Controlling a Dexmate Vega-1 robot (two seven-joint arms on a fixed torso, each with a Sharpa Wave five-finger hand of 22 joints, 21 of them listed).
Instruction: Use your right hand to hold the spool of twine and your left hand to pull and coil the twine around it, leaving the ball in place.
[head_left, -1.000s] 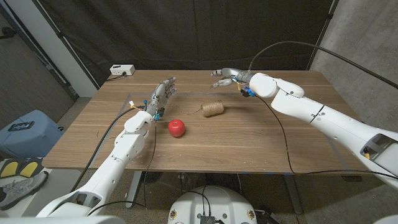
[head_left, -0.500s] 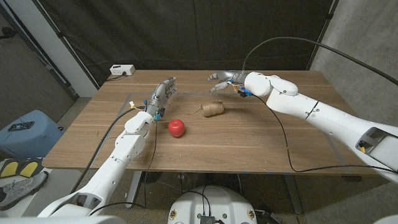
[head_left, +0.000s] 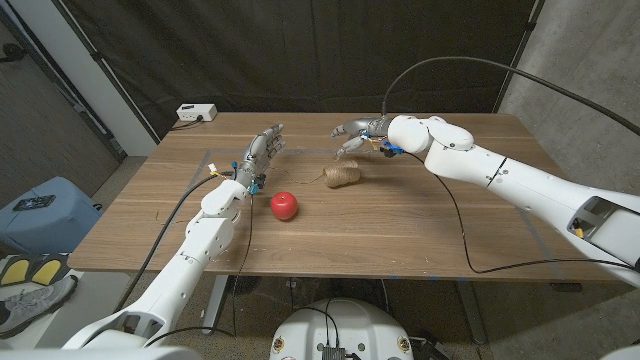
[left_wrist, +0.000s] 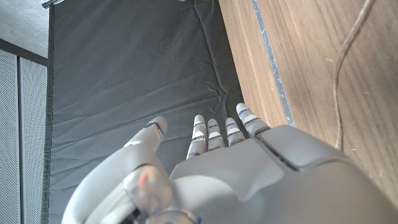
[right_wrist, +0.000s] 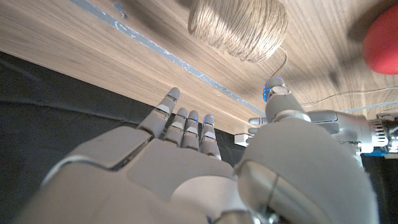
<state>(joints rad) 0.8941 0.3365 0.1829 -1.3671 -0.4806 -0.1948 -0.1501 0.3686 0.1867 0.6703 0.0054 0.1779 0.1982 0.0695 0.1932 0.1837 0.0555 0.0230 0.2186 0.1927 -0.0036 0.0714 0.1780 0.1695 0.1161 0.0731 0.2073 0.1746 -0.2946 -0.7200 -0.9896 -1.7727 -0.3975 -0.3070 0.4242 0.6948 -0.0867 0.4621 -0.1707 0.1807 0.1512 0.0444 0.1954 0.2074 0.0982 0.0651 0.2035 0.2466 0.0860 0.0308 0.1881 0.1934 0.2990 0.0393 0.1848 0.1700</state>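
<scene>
A robot lab or test bay: a wooden table (head_left: 400, 225) stands before a black cloth backdrop (head_left: 300, 50), with a bare concrete wall (head_left: 590, 70) at right, cables (head_left: 460, 235) trailing across it, and a white power strip (head_left: 197, 113) at the far left corner.

On the wooden desk (head_left: 400, 230) there is one spool of twine (head_left: 342, 176), one red ball (head_left: 285, 206) and one small white box (head_left: 197, 113) at its far left corner, with two robot hands over it, the left hand (head_left: 262, 150) and the right hand (head_left: 356, 131).
</scene>
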